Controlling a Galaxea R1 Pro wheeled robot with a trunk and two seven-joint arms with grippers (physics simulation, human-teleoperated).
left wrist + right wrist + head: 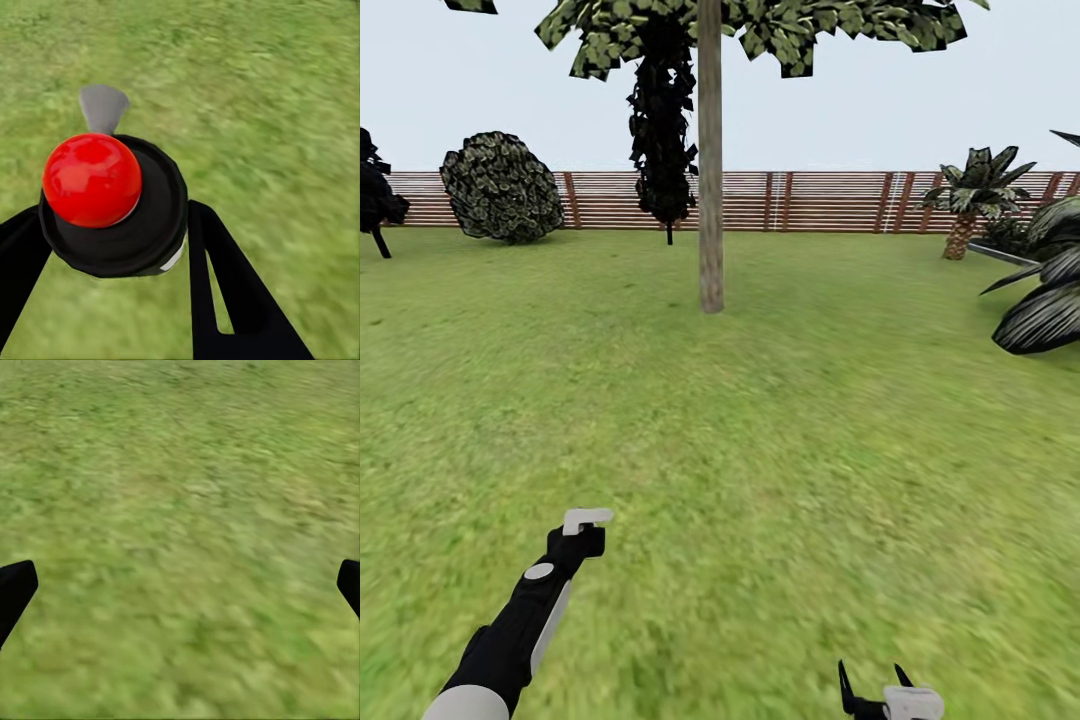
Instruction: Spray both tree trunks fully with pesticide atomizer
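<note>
The left tool [582,532] is reaching forward over the lawn [780,420], low in the head view, and it is gripping the pesticide atomizer [112,202]. In the left wrist view the atomizer is sitting between the two black fingers [225,285], which are pressing in on its dark round body from either side; a glossy red ball is capping the body, a small white patch is showing on its lower edge, and a grey nozzle piece is sticking out beyond it over the grass. In the head view a pale part is showing at the tip of the left arm.

The right tool [875,690] is peeking in at the bottom edge of the head view, its dark fingertips [844,688] pointing up and standing apart. In the right wrist view the right tool [180,585] is holding nothing: its two fingertips are sitting at opposite edges of the picture, spread wide, with blurred grass between them.

Ahead of the robot, well apart from both arms, a tree trunk [710,160] is rising straight out of the lawn, pale grey-brown and mottled, with ragged dark green foliage spreading at the top. Behind it a brown slatted wooden fence [820,200] is running across the view. A round bush [500,187] is standing near the fence on the left, and a short palm [972,195] is standing by the fence on the right, with large dark striped leaves [1045,300] reaching in at the right edge.
</note>
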